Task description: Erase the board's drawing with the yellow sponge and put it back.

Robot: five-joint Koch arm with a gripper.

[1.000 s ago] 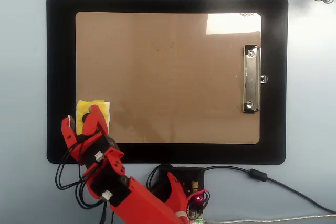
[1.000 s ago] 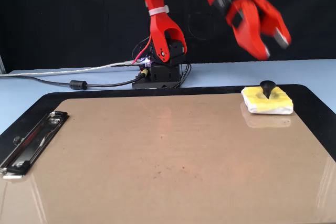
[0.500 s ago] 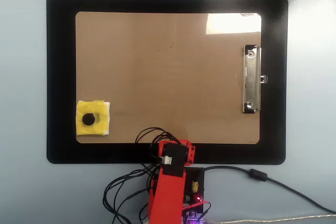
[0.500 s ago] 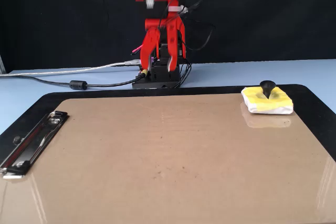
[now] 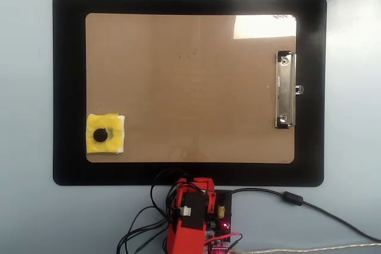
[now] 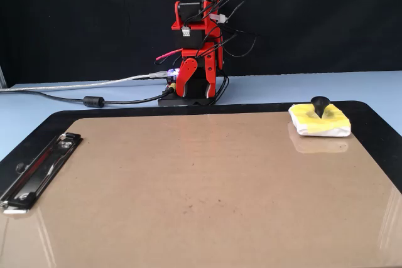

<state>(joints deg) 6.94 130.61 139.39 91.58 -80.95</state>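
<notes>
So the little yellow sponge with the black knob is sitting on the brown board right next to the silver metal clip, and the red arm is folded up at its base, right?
Not quite. The overhead view shows the yellow sponge on the brown hardboard clipboard at the corner farthest from the silver metal clip, not beside it. The red arm is indeed folded up at its base.

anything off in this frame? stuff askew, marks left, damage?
Nothing stands out. The board lies square on the black mat, with no marker loop visible on it, only faint specks. The yellow sponge sits flat at the board's lower-left corner in the overhead view. The arm is folded over its base, off the board.
</notes>
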